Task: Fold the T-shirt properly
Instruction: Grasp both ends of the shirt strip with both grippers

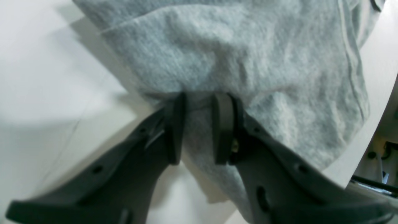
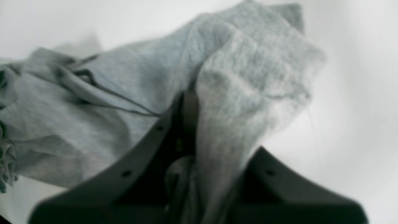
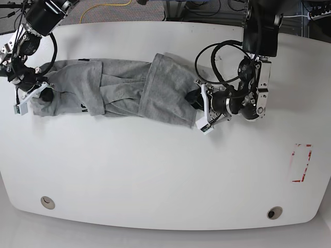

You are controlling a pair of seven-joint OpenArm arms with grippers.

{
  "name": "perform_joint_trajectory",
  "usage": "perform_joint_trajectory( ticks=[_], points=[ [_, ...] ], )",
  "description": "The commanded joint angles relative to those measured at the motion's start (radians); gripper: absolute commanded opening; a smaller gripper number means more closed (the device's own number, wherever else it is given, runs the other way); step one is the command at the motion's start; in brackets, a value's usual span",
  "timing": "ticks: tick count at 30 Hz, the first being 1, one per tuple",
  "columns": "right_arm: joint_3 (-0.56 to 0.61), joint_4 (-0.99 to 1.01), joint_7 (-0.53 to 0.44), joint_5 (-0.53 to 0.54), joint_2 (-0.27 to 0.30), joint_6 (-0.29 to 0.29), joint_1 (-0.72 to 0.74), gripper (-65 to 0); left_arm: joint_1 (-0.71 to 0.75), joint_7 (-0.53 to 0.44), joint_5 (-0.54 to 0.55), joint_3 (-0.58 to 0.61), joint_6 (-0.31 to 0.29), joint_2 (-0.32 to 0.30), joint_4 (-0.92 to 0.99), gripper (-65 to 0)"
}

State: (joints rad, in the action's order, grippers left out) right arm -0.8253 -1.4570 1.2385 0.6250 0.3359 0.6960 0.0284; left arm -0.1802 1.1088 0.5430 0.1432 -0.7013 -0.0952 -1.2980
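Grey T-shirt (image 3: 124, 92) lies stretched across the upper half of the white table (image 3: 155, 175), long axis running side to side in base view. Its far edge sits near the table's far rim; lots of bare surface towards the near side, w/ red tape outline (image 3: 301, 163) well apart at that view's right. One end of the shirt is folded over onto the middle, making a raised flap.

Left gripper (image 3: 193, 101), on base view's right, comes in slanting down towards the table, forearm bent back under its upright link. In left wrist view the fingers (image 1: 175, 124) are closed to a narrow gap w/ a bunch of shirt fabric pinched between.

Right gripper (image 3: 45, 93), base view's left, reaches down from the far corner to the shirt's other end. Right wrist view is blurred, but cloth is bunched between its fingers (image 2: 186, 109), clamped on it.
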Motion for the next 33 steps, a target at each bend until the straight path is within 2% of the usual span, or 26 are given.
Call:
perform_joint_trajectory(
  ticks=[1, 8, 17, 23, 33],
  points=[
    [-0.002, -0.086, 0.022, 0.019, 0.002, 0.002, 0.015, -65.0, 0.005, 0.044, -0.05, 0.016, 0.003, 0.002, 0.022, -51.0],
    [0.002, -0.271, 0.068, 0.017, -0.041, 0.002, -0.015, -65.0, 0.009, 0.044, -0.05, 0.014, 0.004, 0.002, 0.027, -51.1],
    [0.165, -0.518, 0.068, 0.026, -0.114, 0.002, -0.072, -65.0, 0.011, 0.041, -0.05, 0.009, 0.099, 0.007, 0.03, -51.1],
    [0.211, -0.546, 0.068, 0.026, -0.176, 0.002, -0.083, -65.0, 0.011, 0.017, -0.048, 0.009, 0.156, 0.047, 0.03, -51.1],
    [0.291, -0.554, 0.067, 0.026, -0.263, 0.002, -0.097, -65.0, 0.025, -0.037, -0.047, 0.009, 0.219, 0.096, 0.082, -51.1]
  ],
)
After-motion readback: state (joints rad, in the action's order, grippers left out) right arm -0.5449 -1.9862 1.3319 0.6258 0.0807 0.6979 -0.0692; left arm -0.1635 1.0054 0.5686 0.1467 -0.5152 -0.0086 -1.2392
